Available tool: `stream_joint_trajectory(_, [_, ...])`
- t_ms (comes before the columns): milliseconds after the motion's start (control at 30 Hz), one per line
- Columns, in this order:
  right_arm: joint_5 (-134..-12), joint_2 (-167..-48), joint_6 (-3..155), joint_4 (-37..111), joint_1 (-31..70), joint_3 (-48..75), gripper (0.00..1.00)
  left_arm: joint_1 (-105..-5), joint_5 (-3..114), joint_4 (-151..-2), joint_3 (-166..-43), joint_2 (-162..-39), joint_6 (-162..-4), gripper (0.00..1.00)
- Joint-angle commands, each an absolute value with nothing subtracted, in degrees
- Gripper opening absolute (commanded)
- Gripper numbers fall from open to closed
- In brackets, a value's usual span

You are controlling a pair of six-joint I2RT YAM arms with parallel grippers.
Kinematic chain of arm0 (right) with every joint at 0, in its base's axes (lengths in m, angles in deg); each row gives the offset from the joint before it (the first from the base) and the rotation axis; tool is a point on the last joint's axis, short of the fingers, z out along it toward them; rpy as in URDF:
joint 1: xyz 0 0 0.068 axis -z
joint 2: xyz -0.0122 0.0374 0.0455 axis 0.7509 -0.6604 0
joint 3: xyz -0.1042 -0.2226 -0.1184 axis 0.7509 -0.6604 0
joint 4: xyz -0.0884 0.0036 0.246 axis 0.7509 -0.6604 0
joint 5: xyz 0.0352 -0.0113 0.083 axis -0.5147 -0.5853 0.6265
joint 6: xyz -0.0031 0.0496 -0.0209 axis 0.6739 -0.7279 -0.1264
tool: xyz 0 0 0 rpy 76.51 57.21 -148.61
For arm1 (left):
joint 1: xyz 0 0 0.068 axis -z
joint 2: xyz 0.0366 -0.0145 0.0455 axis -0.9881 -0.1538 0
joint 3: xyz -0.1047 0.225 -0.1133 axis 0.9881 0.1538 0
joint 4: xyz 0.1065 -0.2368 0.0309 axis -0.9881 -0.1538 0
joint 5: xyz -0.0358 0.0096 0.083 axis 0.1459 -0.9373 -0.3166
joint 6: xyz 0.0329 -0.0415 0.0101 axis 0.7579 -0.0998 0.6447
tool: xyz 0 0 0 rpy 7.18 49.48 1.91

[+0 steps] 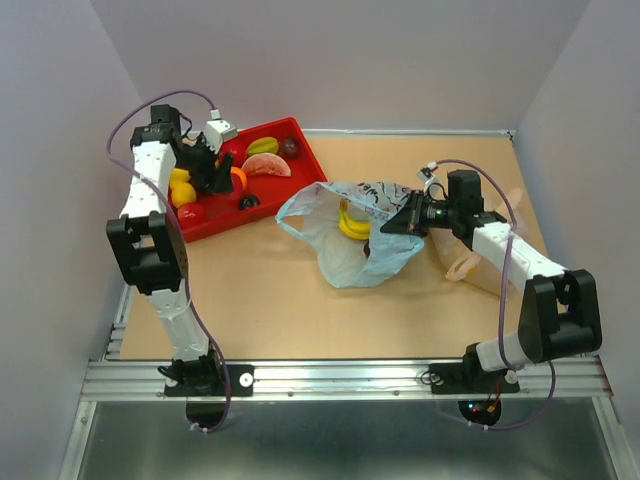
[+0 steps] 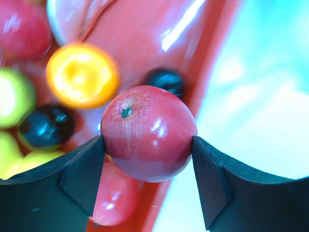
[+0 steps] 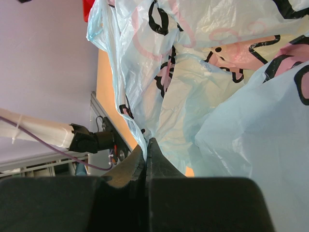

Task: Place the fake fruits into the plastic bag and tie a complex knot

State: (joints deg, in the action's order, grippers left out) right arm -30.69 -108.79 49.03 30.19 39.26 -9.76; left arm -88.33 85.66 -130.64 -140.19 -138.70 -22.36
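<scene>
A glossy red round fruit [image 2: 147,133] sits between the fingertips of my left gripper [image 2: 148,145], both pads touching its sides, over the red tray's [image 2: 145,38] edge. Below it lie an orange [image 2: 82,75], two dark plums [image 2: 46,125] and another red piece [image 2: 116,198]. From above, the left gripper [image 1: 215,170] hangs over the tray [image 1: 300,140], which also holds a starfruit [image 1: 262,146] and a melon slice [image 1: 268,166]. The light-blue plastic bag [image 1: 350,250] lies open mid-table with a banana bunch [image 1: 352,222] inside. My right gripper [image 1: 400,222] is shut on the bag's rim film [image 3: 140,130]. No knot shows.
A pale beige bag [image 1: 470,262] lies under the right arm near the right wall. Walls close in the table on the left, back and right. A metal rail [image 1: 340,378] runs along the near edge by the arm bases.
</scene>
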Motion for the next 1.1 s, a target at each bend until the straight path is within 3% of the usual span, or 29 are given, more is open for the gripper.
stream_joint_trajectory(0, [-29.8, -108.7, 49.3, 31.1, 39.3, -4.9, 0.00, -84.7, 100.2, -136.2, -139.5, -128.1, -19.2, 0.37])
stream_joint_trajectory(300, [-29.9, -107.4, 47.4, 31.4, 39.3, -2.5, 0.00, -59.4, 103.7, -114.5, -122.4, -119.0, -36.1, 0.34])
stream_joint_trajectory(467, [-29.7, -106.6, 47.1, 31.4, 39.4, -0.8, 0.00, -51.9, 98.3, -78.2, -108.1, -120.5, -63.1, 0.31])
stream_joint_trajectory(667, [-28.0, -104.8, 45.5, 31.5, 39.3, -1.4, 0.00, -48.6, 84.6, -53.2, -105.2, -125.1, -80.9, 0.29])
stream_joint_trajectory(700, [-28.0, -104.7, 45.2, 31.5, 39.3, -1.7, 0.00, -48.4, 80.3, -50.4, -107.3, -127.4, -83.1, 0.36])
stream_joint_trajectory(767, [-27.9, -104.6, 45.1, 31.5, 39.3, -2.7, 0.00, -47.5, 74.5, -48.9, -109.2, -129.4, -83.8, 0.36])
stream_joint_trajectory(900, [-27.8, -105.3, 44.6, 32.0, 39.3, -4.0, 0.00, -45.9, 65.5, -48.1, -114.0, -136.6, -84.9, 0.65])
stream_joint_trajectory(933, [-27.9, -105.3, 44.7, 32.0, 39.3, -3.9, 0.00, -45.7, 64.2, -49.2, -114.9, -137.6, -83.9, 0.80])
stream_joint_trajectory(967, [-28.2, -105.5, 44.8, 32.0, 39.4, -3.7, 0.00, -45.7, 64.3, -50.2, -115.6, -138.3, -83.5, 0.88])
stream_joint_trajectory(1033, [-28.5, -105.7, 45.1, 32.0, 39.4, -3.4, 0.00, -45.9, 67.1, -54.2, -116.6, -138.1, -81.8, 0.99])
stream_joint_trajectory(1067, [-28.3, -105.8, 45.1, 32.1, 39.4, -3.4, 0.00, -46.1, 68.7, -55.3, -116.3, -137.3, -80.2, 0.99])
